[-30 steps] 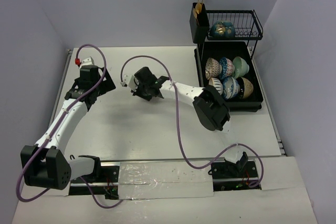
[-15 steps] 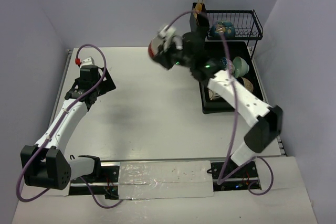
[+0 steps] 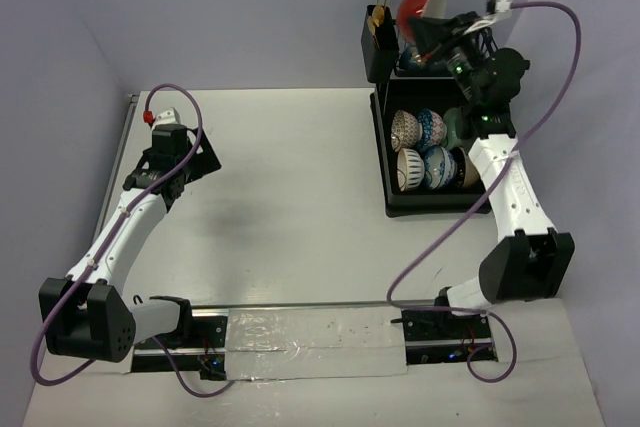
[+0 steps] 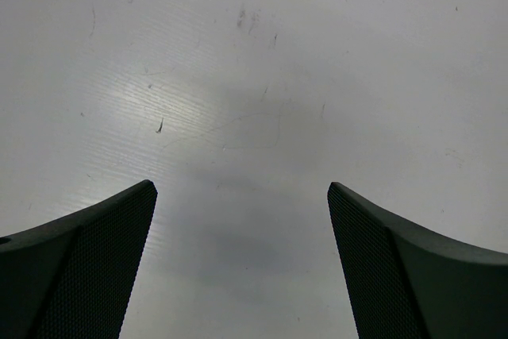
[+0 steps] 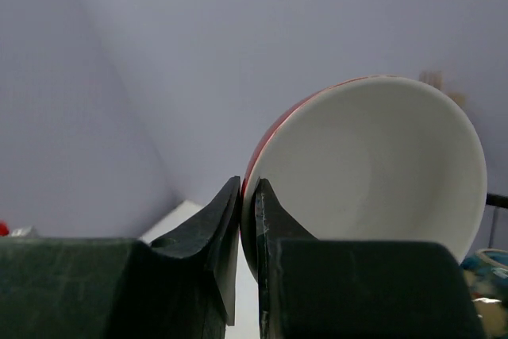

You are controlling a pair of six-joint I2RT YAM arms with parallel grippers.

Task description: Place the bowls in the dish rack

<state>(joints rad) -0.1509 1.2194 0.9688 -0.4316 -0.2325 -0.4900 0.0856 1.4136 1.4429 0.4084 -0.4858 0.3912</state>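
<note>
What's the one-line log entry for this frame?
right tool: shut on red-and-white bowl, aloft by dish rack top tier | left tool: open, empty, over table | other bowls: racked

A: Bright or dim?
B: Bright all over. Soft light from above, a bit purple on the walls.
A: Any shadows?
B: Only faint ones. A grey smudge on the table in the top view, left of the middle. Another soft dark patch between the left fingers.
A: Shiny spots?
B: A pale streak on the table, up and left in the left wrist view.
A: Blurry anywhere?
B: Yes, the background in the right wrist view. Clear edges on the bowl and on the dark right fingers. Soft grey shade inside the bowl.
</note>
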